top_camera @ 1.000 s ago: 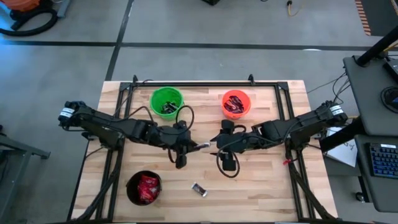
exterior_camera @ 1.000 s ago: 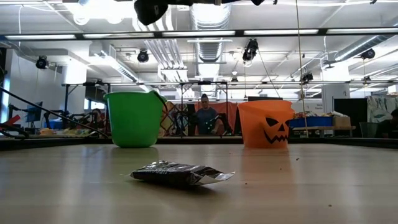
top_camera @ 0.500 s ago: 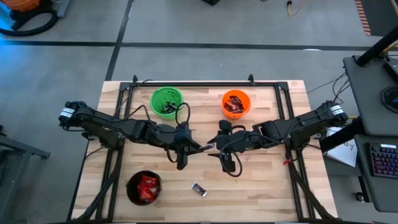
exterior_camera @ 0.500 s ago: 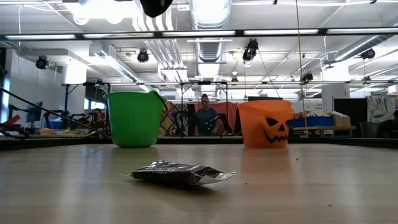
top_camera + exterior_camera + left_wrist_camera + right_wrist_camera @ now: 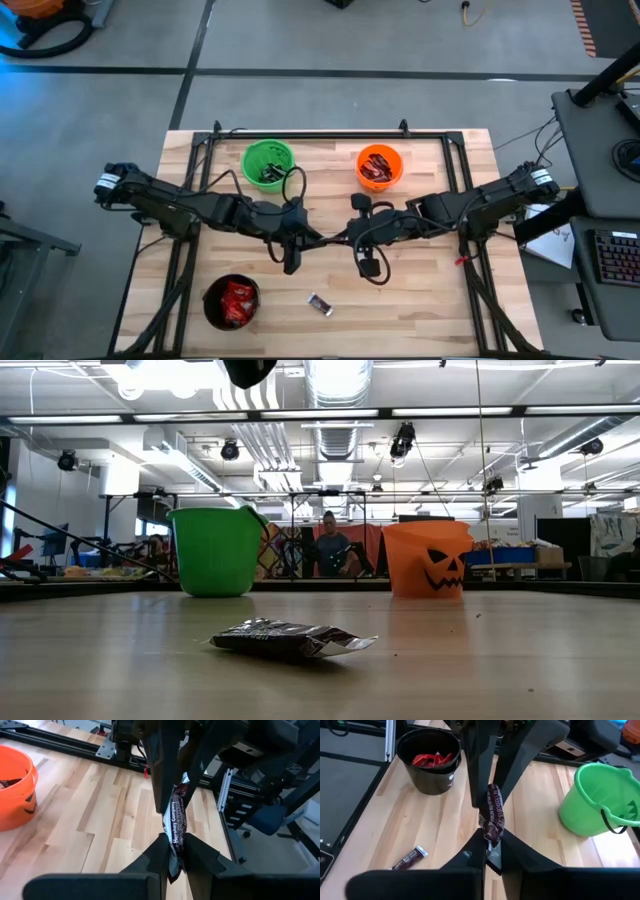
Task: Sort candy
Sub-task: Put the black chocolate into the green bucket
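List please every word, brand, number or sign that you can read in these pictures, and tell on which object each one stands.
"Hershey Company": small white print along the dark brown-red candy bar, which both end effectors grip.
Larger lettering on the same bar in the right wrist view: too blurred to read.
Wrapper of the small black-silver bar lying on the table: print too small to read.
Orange bucket: a black jack-o'-lantern face, no words.

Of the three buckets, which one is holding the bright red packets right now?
The black bucket, at the near-left corner of the table. The green bucket holds dark bars, and the orange bucket holds brown-red ones.
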### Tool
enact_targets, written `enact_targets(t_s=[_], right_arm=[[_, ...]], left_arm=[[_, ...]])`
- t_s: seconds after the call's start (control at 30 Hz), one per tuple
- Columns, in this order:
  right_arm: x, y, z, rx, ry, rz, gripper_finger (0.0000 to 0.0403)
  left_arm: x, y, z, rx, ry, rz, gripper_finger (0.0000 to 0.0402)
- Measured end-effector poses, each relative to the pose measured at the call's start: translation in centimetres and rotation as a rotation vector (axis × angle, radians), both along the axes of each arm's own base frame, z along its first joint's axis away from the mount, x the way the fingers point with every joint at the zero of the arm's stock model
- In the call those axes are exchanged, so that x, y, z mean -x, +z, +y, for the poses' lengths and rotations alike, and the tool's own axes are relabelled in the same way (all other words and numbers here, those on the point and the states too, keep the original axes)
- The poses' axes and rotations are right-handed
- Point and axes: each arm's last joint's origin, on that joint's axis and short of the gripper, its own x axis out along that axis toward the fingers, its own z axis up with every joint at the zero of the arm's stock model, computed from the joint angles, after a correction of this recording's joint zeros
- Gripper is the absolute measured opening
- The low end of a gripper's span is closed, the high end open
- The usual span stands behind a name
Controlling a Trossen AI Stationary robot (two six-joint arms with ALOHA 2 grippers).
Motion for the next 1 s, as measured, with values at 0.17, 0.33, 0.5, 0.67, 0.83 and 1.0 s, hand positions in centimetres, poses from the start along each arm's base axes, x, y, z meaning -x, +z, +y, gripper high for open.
enact_targets(t_s=[0.17, 0.33, 0.5, 0.67, 0.83, 1.0], right_arm=[[0.0, 0.0, -0.1, 0.000, -0.008, 0.004, 0.0023], [0.0, -0.1, -0.1, -0.020, -0.022, 0.014, 0.0022], [0.5, -0.6, -2.0, -0.062, -0.127, 0.111, 0.0021], [1.2, -1.7, -6.4, -0.146, -0.367, 0.268, 0.0020], [1.6, -2.1, -10.7, -0.300, -0.518, 0.344, 0.0020], [1.8, -1.9, -13.7, -0.431, -0.564, 0.335, 0.0020]], left_arm=[[0.0, 0.0, 0.1, 0.044, 0.052, 0.006, 0.0042], [0.2, -0.1, 0.2, 0.066, 0.070, 0.028, 0.0093], [0.9, 0.4, 0.4, 0.026, 0.076, 0.167, 0.0155], [1.8, 1.9, 0.6, -0.022, 0.070, 0.279, 0.0191], [2.3, 3.1, 0.6, -0.072, 0.045, 0.305, 0.0201], [3.2, 3.4, 0.5, -0.129, 0.070, 0.282, 0.0198]])
